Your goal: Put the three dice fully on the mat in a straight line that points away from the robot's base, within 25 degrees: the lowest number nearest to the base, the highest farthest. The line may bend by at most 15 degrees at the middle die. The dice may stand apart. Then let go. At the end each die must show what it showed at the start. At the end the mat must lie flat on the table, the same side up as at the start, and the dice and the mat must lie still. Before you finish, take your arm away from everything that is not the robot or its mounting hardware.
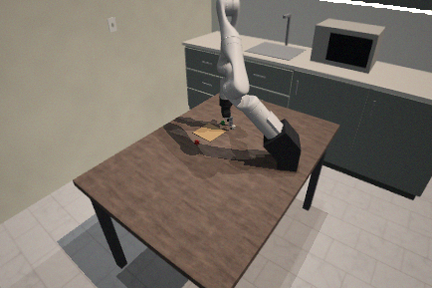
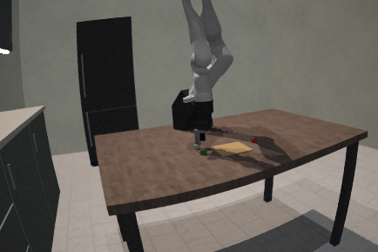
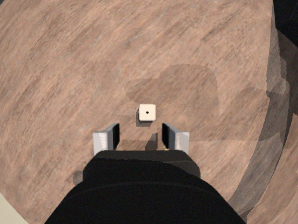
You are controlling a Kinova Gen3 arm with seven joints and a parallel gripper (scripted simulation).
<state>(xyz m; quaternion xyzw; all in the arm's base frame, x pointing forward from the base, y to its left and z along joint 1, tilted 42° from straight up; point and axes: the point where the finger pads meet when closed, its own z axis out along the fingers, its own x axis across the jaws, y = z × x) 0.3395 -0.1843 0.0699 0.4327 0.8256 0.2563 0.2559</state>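
A white die showing one pip lies on the wooden table just ahead of my open, empty gripper, whose fingers hang a little above the table; it also shows in the top view. A green die lies on the table just beside the tan mat, off its near corner; it also shows in the top view. A red die lies on the table past the mat's far side, off the mat; it also shows in the top view. No die is on the mat.
The arm's black base stands on the table near the right edge. Kitchen counters, a sink and a microwave stand behind the table. A black fridge stands at the wall.
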